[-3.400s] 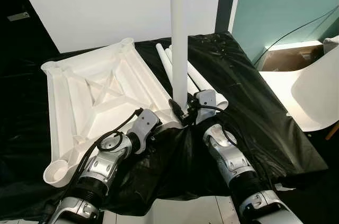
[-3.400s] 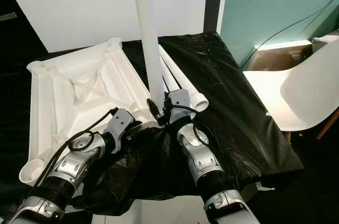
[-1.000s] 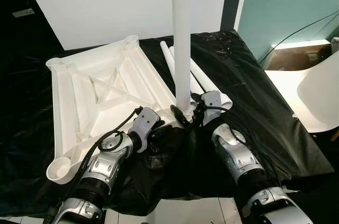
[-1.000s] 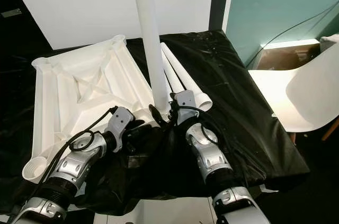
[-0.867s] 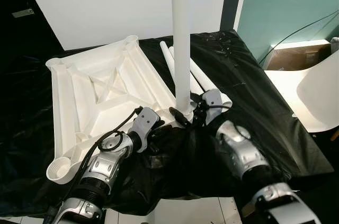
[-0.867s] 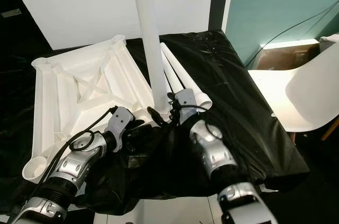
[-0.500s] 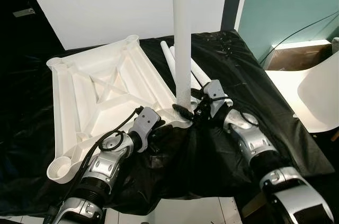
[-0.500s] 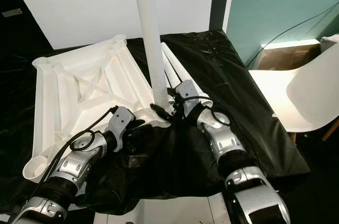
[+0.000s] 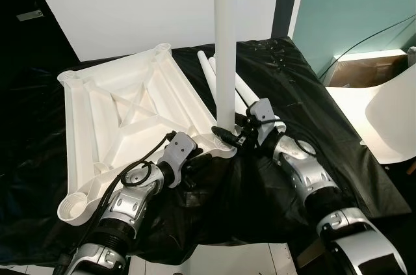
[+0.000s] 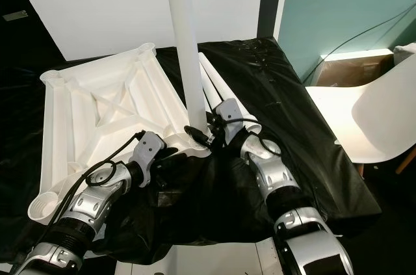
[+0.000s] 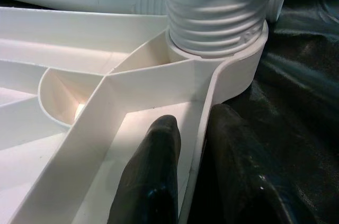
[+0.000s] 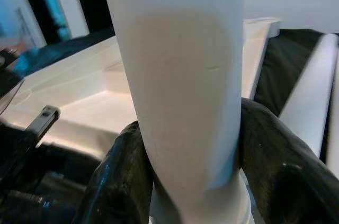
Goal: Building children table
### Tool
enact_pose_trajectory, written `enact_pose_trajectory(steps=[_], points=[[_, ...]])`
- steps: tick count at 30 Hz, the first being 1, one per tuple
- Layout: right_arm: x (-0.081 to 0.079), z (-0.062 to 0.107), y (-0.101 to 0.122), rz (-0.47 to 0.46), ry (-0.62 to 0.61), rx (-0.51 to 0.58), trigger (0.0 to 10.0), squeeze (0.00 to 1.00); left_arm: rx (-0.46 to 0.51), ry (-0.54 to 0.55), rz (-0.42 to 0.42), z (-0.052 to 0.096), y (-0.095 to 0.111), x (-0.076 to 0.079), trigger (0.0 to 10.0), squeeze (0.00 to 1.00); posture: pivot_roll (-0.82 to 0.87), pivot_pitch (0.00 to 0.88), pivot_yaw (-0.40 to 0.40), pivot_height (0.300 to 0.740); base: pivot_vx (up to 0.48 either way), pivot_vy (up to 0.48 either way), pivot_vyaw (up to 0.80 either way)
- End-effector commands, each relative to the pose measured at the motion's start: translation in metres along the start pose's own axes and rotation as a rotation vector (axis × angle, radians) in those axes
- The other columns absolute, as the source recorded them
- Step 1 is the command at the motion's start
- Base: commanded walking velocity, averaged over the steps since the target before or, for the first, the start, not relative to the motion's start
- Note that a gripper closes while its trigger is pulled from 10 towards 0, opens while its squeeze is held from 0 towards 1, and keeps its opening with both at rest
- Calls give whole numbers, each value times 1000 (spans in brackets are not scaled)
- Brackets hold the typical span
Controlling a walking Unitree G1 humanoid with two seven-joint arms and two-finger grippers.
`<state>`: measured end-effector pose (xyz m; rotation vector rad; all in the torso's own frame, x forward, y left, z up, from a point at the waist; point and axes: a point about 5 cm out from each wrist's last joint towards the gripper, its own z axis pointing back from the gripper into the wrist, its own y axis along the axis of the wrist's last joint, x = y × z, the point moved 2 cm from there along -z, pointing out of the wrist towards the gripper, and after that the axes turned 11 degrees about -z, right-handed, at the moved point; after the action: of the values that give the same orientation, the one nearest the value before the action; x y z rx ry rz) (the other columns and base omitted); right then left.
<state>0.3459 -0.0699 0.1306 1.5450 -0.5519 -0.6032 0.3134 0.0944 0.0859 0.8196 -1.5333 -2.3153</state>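
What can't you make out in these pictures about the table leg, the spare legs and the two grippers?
- Upright leg: its top is cut off by the upper edge of both eye views.
- How far its thread sits in the socket: hidden inside the collar, left wrist view.
- Spare legs: near ends hidden behind the right gripper.
- Left gripper on the tabletop rim: fingertips hidden by its wrist in the eye views.

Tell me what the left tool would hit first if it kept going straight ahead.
Probably the corner socket holding the upright leg. The left tool pinches the tabletop rim, pointing along it at that socket, though depth is hard to judge.
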Motion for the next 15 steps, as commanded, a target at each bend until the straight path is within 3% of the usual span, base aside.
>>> enact_pose_trajectory(steps=[1, 3, 5, 7, 15], points=[[-8, 5, -29, -84, -19, -95, 0, 0, -84, -80, 23, 1, -20, 16, 10000, 0, -34, 0, 54, 740, 0, 0, 0], [-8, 5, -31, -95, -40, -90, 0, 0, -84, -80, 23, 1, -20, 16, 10000, 0, -34, 0, 54, 740, 0, 0, 0], [5, 12, -25, -54, -339, 46, 0, 0, -83, -80, 22, 0, -20, 15, 10000, 0, -36, 0, 58, 740, 0, 0, 0], [5, 18, -25, -35, -475, 105, 0, 0, -83, -84, 19, 0, -19, 15, 10000, 0, -36, 0, 59, 740, 0, 0, 0], [0, 14, -26, -44, -509, 103, 0, 0, -83, -82, 17, 0, -19, 14, 10000, 0, -29, 0, 58, 740, 0, 0, 0]])
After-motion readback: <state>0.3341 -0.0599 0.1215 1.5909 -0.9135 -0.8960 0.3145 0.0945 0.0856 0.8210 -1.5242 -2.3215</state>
